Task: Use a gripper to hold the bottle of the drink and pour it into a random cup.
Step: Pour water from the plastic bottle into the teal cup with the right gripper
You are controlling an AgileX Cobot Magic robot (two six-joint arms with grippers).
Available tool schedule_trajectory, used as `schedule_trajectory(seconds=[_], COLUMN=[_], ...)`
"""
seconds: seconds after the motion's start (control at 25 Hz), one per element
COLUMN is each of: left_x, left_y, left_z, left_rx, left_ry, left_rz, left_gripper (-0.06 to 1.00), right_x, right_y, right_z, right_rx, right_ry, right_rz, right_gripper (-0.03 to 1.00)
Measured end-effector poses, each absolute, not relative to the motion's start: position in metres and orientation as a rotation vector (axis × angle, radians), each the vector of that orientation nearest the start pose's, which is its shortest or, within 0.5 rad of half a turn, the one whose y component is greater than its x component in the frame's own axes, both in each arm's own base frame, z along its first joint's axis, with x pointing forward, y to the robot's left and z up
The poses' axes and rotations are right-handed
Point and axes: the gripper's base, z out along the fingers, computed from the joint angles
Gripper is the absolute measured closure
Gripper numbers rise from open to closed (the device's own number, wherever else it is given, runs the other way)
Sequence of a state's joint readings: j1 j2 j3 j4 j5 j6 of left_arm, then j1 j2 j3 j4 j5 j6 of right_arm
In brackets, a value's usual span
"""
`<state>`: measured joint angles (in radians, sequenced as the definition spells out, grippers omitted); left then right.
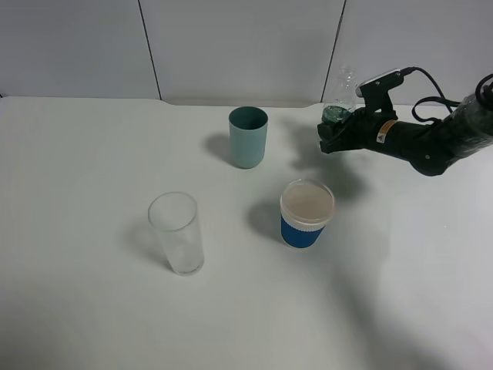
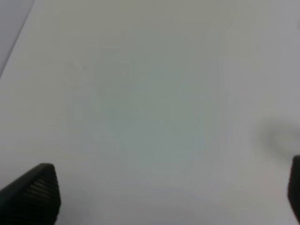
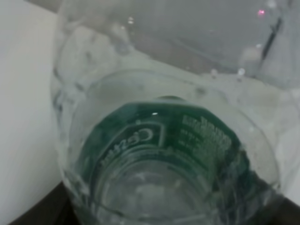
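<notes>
My right gripper (image 1: 333,132) is shut on the clear bottle (image 1: 340,99) with a dark green label band and holds it upright above the table at the back right. The bottle (image 3: 159,140) fills the right wrist view, its green label close to the lens. A teal cup (image 1: 248,136) stands to the left of the bottle. A white cup with a blue sleeve (image 1: 306,213) stands in front of it. A clear drinking glass (image 1: 177,233) stands at the front left. My left gripper (image 2: 164,197) is open over bare table; only its two fingertips (image 2: 37,190) show.
The white table (image 1: 85,154) runs to a grey panelled wall (image 1: 231,46) at the back. The right arm (image 1: 439,139) with its cables reaches in from the right edge. The left arm is out of the exterior high view.
</notes>
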<state>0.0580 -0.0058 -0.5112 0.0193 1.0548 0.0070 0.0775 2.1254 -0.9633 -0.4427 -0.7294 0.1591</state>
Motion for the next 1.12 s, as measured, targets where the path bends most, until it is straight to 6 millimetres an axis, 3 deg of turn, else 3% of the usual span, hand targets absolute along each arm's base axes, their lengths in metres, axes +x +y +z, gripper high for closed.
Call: schedule_trajectory(seconds=[0.32,0.84,1.12], left_x=[-0.007,-0.007,-0.007], left_y=[0.001,0.001,0.001], left_z=[0.281,0.281,0.281], left_rx=[-0.053,-0.053,-0.053], left_ry=[2.021,2.021,2.021], left_rz=[0.066,0.065,0.065], left_gripper=[-0.04,-0.04,-0.04], right_x=[0.392,0.349,0.326], right_y=[0.060,0.109,0.125], right_z=[0.147,0.244,0.266], right_rx=[-0.378,-0.482,-0.542], right_ry=[1.941,1.884,1.894], right_rz=[0.200,0.164,0.157], right_gripper=[0.44,0.44,0.44])
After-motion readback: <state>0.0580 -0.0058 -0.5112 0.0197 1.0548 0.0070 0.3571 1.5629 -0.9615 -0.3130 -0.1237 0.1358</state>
